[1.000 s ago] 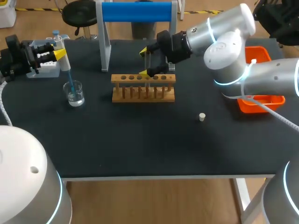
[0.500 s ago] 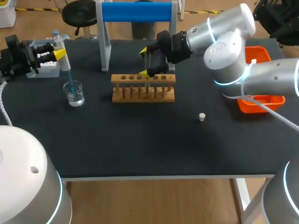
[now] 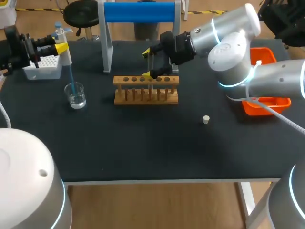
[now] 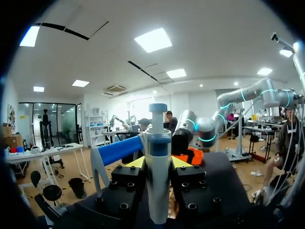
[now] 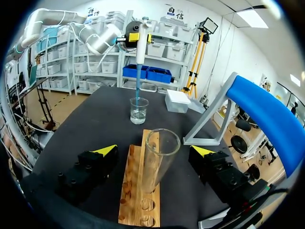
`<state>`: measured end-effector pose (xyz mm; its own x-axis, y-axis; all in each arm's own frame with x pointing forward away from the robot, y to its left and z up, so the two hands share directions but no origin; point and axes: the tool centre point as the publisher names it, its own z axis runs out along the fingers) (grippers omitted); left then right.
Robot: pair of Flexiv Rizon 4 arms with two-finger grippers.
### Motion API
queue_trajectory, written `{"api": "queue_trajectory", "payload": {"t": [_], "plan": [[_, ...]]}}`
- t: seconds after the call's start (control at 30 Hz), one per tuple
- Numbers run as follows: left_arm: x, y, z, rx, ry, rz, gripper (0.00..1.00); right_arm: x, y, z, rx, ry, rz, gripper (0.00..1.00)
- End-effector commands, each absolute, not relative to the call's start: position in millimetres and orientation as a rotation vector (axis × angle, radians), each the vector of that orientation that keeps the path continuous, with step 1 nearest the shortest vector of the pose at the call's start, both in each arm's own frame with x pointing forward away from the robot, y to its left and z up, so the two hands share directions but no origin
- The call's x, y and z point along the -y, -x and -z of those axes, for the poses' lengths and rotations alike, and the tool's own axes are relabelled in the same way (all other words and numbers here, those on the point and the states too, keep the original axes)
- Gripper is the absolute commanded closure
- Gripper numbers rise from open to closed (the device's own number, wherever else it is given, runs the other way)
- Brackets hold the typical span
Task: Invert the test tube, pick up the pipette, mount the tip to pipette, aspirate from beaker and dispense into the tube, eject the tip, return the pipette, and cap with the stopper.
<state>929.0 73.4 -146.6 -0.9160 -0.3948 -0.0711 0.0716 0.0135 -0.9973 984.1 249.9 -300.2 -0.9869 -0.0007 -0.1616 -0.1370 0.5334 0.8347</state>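
Left gripper point(image 3: 58, 48) gripped the pipette point(image 3: 66, 59) firmly, blue tip at the beaker's point(image 3: 76, 97) mouth; right gripper point(image 3: 149, 63) stood wide around the test tube point(image 5: 157, 160), upright in the wooden rack point(image 5: 135, 202), untouched.

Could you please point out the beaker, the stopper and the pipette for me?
beaker point(image 3: 77, 98), head view, on its clear glass wall.
stopper point(image 3: 206, 119), head view, on the middle of the small pale plug.
pipette point(image 4: 157, 176), left wrist view, on its white body.
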Motion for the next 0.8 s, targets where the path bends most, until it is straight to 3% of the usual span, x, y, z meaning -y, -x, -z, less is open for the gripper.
{"api": "queue_trajectory", "payload": {"t": [0.03, 0.8], "plan": [[-68, -918, 125, -1.983, 0.355, 1.915, 1.00, -250, -986, 300, -2.630, 0.122, -1.446, 0.00], [-9, -901, 27, -1.931, 0.284, 1.960, 1.00, -250, -985, 301, -2.641, 0.098, -1.468, 0.00]]}}
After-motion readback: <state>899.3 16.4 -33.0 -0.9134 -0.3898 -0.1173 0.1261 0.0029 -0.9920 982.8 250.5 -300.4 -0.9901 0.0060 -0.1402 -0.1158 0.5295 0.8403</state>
